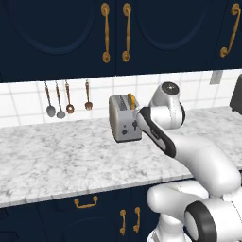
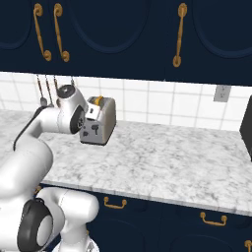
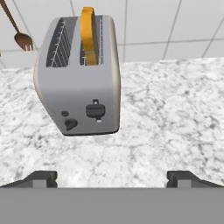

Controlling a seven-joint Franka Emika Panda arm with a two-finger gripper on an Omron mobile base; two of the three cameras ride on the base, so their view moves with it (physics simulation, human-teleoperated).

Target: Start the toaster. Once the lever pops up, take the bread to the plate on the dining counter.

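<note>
Gripper (image 3: 112, 178) held wide apart, its two dark fingertips (image 3: 41, 178) low in the hand view with nothing between them, hovering over bare marble short of the toaster (image 3: 78, 74). From the base views the white arm bends forward over the counter (image 1: 56, 156), wrist angled down toward the toaster's front face.

Just beyond, at 12 o'clock from the hand, the toaster stands on the counter — the lever (image 3: 96, 110) sits on its front, the round knob (image 3: 70, 124) at about 8 o'clock from it. The bread (image 3: 89, 35) stands upright in the right-hand slot, its top well above the rim.

Farther back — white tiled wall, utensils (image 1: 66, 99) hanging at 10 o'clock, navy cabinets (image 1: 118, 33) with gold handles overhead.
</note>
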